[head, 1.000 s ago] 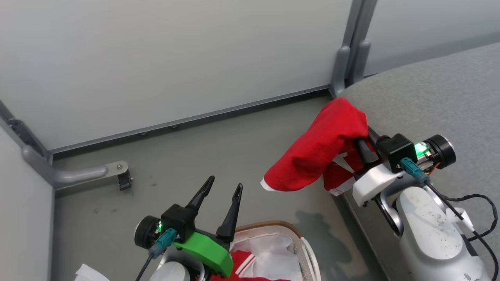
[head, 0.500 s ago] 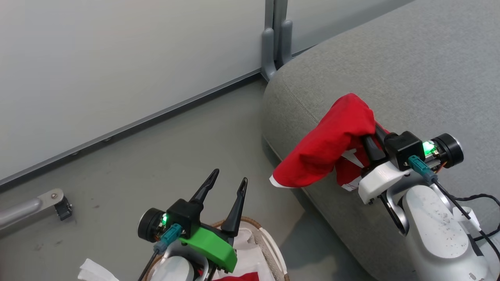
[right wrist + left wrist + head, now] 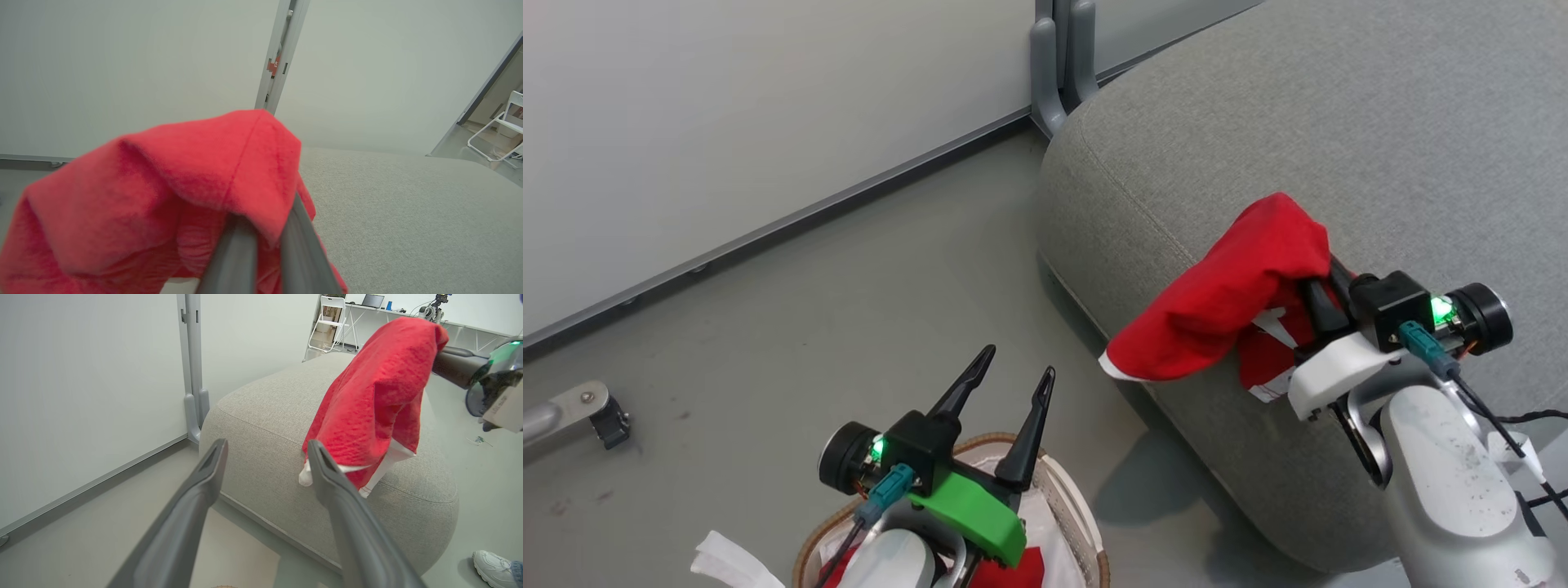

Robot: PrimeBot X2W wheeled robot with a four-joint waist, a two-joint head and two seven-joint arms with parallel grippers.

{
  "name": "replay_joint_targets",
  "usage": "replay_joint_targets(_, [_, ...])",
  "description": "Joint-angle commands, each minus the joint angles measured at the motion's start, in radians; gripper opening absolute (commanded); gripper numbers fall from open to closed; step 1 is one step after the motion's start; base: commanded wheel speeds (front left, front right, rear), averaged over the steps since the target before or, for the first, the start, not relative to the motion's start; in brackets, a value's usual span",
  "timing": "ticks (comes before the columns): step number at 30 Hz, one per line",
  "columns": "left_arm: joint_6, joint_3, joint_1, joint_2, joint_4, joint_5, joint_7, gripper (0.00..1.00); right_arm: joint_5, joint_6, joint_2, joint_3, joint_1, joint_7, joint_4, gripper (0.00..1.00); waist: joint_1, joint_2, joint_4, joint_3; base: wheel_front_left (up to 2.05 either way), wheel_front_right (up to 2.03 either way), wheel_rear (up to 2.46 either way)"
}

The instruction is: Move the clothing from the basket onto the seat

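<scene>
In the head view, the right gripper (image 3: pixel 1319 286) sits at the middle right of the frame. Its two dark fingers are closed narrowly on a red garment (image 3: pixel 1225 306) with white trim. The garment drapes over the fingertips and hangs by the front edge of the grey seat (image 3: pixel 1258 122), which fills the upper right. Whether the cloth touches the seat cannot be told.

At the bottom centre, the left gripper (image 3: pixel 1021 363) hovers empty with its fingers spread wide, above the basket (image 3: pixel 1090 531). More red clothing (image 3: pixel 1023 567) lies inside the basket.

In the left wrist view, a person's white shoe (image 3: pixel 492 566) stands in the lower right corner on the grey floor (image 3: pixel 809 327).
</scene>
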Motion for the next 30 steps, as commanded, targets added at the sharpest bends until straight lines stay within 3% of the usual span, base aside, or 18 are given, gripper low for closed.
replay_joint_targets(1, [-0.004, -0.003, -0.018, 0.009, -0.005, 0.01, -0.001, 1.0, 0.0, -0.001, -0.005, -0.016, -0.033, -0.005, 0.002, 0.0, 0.0, -0.0001, 0.017, 0.029, 0.0, 0.0, 0.0])
replay_joint_targets(10, [-0.004, -0.005, -0.074, 0.041, -0.031, 0.03, -0.001, 1.0, -0.03, -0.001, -0.078, -0.173, -0.229, -0.005, 0.032, 0.0, 0.0, -0.0001, 0.066, 0.168, 0.0, 0.0, 0.0])
replay_joint_targets(22, [-0.004, -0.038, -0.229, 0.087, -0.086, 0.082, -0.001, 1.0, -0.08, -0.001, -0.271, -0.364, -0.521, -0.005, 0.142, 0.0, 0.0, -0.0001, 0.171, 0.442, 0.0, 0.0, 0.0])
replay_joint_targets(30, [0.01, -0.028, -0.303, 0.102, -0.131, 0.1, 0.007, 1.0, -0.17, -0.001, -0.286, -0.486, -0.697, -0.003, 0.301, 0.0, 0.0, -0.0001, 0.209, 0.609, 0.0, 0.0, 0.0])
